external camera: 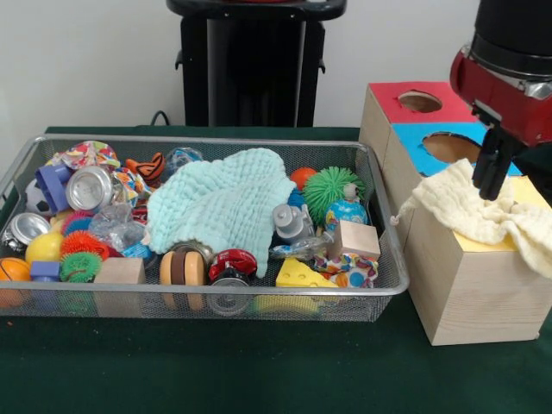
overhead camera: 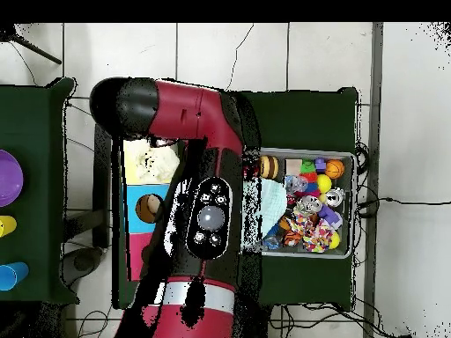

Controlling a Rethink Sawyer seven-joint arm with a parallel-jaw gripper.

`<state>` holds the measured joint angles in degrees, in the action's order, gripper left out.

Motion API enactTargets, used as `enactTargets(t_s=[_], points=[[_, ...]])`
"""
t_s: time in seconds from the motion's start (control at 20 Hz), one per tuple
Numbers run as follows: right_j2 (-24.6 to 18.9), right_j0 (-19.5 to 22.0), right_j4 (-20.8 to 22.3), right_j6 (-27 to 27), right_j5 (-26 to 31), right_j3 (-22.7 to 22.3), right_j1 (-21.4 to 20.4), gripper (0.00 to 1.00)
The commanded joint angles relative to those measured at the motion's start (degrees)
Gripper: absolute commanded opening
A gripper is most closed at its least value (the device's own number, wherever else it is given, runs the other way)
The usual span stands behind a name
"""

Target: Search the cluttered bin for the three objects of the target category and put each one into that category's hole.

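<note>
Gripper sits low over the wooden sorting box, its dark fingers drawn close together with their tips on the cream cloth, and it looks to be pinching nothing at the cloth's 12 o'clock edge, though the contact itself is hard to read. That cream cloth is draped across the yellow-topped section, covering most of that face and spilling over the box edge toward 4 o'clock, so any hole beneath it is hidden. Soft, light and floppy is how I'd judge this one: it will bunch and snag on a rim rather than drop cleanly, so a grip near the middle of the heap would let it fold in on itself and feed downward. Moving outward, the blue hole lies at about 11 o'clock from the hand, and the red hole further along the same line. Over at 9 o'clock, the wire mesh bin is packed: a pale mint cloth sprawls across its centre, another limp piece best lifted from its raised upper fold. Around it sit a green spiky ball, a wooden cube, a cheese wedge toy and a silver can. From overhead, the red arm masks the box.
</note>
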<state>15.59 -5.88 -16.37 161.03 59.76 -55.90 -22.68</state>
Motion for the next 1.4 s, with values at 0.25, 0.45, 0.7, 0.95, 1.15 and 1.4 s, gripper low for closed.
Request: enactTargets(t_s=[0.25, 0.45, 0.7, 0.95, 1.15, 1.4], points=[[-4.55, 1.91, 2.41, -0.21, 0.07, -3.63, 2.64, 0.00], [-4.75, 0.83, 1.63, 1.85, -2.18, -6.30, 2.16, 0.00], [-4.22, -0.70, 1.77, 3.37, -3.86, -7.99, 2.05, 0.00], [-3.88, -2.23, 2.08, 4.43, -7.09, -9.70, 2.51, 0.00], [-4.06, -1.60, 2.42, 3.07, -9.80, -10.95, 2.90, 0.00], [-3.57, -1.14, 1.82, 4.16, -13.33, -13.46, 2.22, 0.00]])
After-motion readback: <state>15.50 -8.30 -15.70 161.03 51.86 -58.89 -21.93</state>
